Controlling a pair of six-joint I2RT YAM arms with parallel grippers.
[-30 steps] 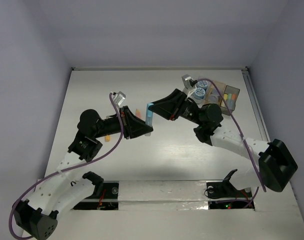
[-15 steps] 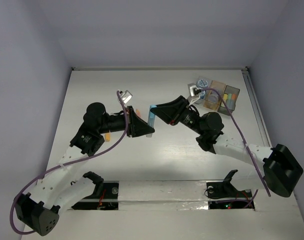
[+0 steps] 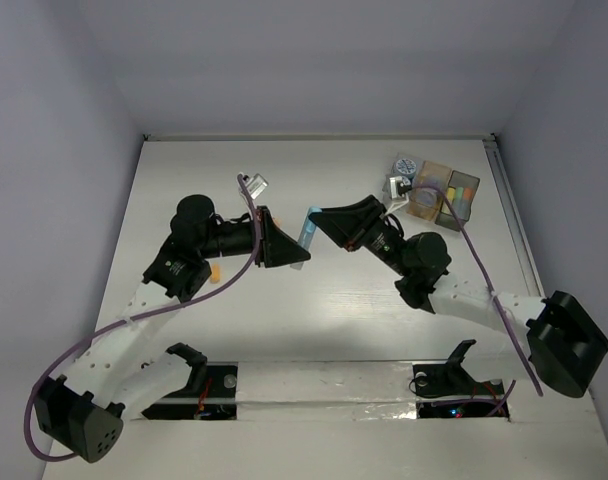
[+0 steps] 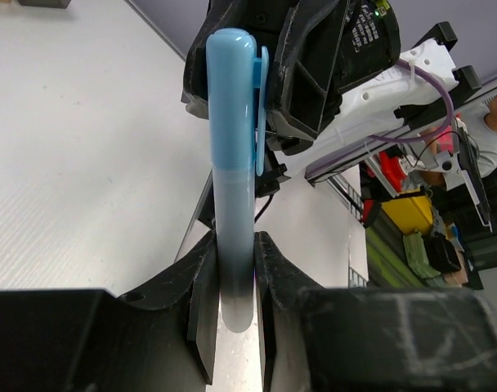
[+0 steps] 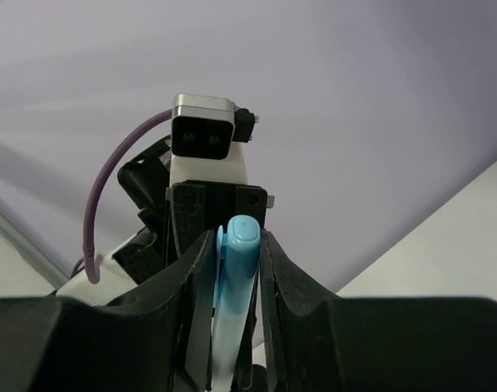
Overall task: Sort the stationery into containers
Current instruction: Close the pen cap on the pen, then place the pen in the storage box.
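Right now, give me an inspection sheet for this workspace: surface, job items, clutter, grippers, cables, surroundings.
Surface: white table, walled on three sides.
Job's things: blue marker held between both grippers; two orange items on the table, partly under the left arm; patterned roll beside the amber box; grey box holds coloured bits.
Clutter: nothing seen.
Grippers: left gripper shut on the marker's body; right gripper shut on its capped end.
Cables: purple cable looped along each arm.
Surroundings: plain walls; storage bins beyond the table.

One blue marker (image 4: 232,163); two boxes: one amber box (image 3: 431,173), one grey box (image 3: 452,214); one patterned roll (image 3: 405,165) visible; two orange bits (image 3: 215,271).
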